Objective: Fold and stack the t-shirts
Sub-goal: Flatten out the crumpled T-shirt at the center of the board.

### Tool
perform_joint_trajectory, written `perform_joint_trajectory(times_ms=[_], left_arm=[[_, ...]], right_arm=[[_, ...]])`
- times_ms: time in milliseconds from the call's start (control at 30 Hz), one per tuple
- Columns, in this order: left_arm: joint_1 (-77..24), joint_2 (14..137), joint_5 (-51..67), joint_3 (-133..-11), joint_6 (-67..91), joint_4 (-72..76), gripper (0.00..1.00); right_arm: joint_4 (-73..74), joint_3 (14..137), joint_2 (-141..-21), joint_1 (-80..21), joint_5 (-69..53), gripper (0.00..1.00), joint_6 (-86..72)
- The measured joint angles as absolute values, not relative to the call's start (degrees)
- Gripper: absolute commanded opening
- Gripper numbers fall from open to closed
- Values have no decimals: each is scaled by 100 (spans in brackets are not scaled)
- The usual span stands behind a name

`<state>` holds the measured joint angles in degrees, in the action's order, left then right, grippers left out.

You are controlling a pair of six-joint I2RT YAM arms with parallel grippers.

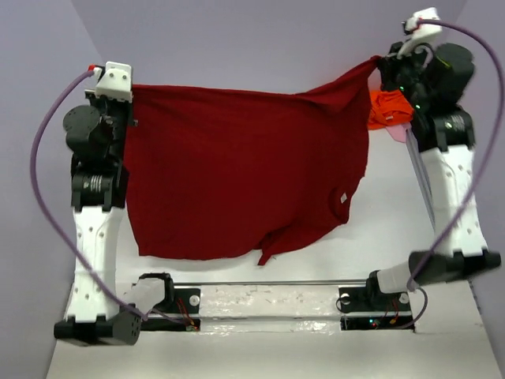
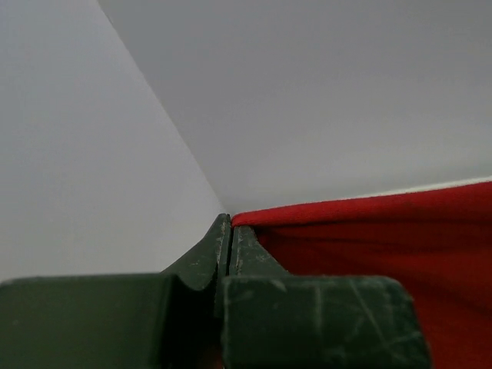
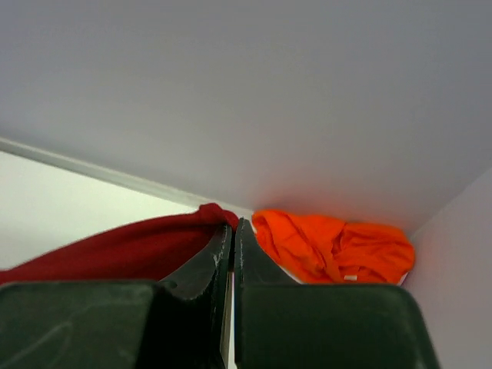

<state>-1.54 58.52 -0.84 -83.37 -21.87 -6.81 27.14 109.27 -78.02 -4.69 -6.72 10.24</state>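
Observation:
The dark crimson red t-shirt (image 1: 245,170) hangs spread in the air between my two raised arms, its lower edge above the table. My left gripper (image 1: 130,99) is shut on the shirt's left top corner; in the left wrist view the jaws (image 2: 231,223) are pressed together with red cloth (image 2: 384,231) running off to the right. My right gripper (image 1: 380,63) is shut on the right top corner; the right wrist view shows red cloth (image 3: 138,246) pinched at the tips (image 3: 234,224). The bright orange t-shirt (image 1: 388,109) lies crumpled at the far right corner, also in the right wrist view (image 3: 338,247).
The white table (image 1: 387,229) has grey walls behind and at the sides. The arm bases and a rail (image 1: 268,296) sit at the near edge. A purple cable loops beside each arm.

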Motion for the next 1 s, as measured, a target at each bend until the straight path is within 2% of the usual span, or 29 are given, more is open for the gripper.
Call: perform_joint_trajectory(times_ms=[200, 333, 467, 667, 767, 900, 1000], left_arm=[[718, 7266, 451, -7894, -1959, -314, 0], [1234, 7426, 878, -7629, -1918, -454, 0], [1483, 6383, 1240, -7402, -2018, -567, 0], [1584, 4145, 1649, -7369, -2185, -792, 0], [1590, 3363, 1828, -7522, -2202, -1004, 0], [1590, 2875, 2069, -7699, -2200, -1356, 0], [1590, 2902, 2130, -7701, -2191, -1584, 0]], right_arm=[[2842, 11120, -9762, -252, -644, 0, 919], [3155, 11120, -9878, -246, -794, 0, 871], [3105, 10761, -8864, -246, -972, 0, 860], [2746, 9336, -5815, -189, -1122, 0, 934], [2801, 8838, -4676, -156, -1170, 0, 965], [3017, 8691, -3990, -12, -1280, 0, 963], [3234, 8868, -4095, 93, -1361, 0, 923]])
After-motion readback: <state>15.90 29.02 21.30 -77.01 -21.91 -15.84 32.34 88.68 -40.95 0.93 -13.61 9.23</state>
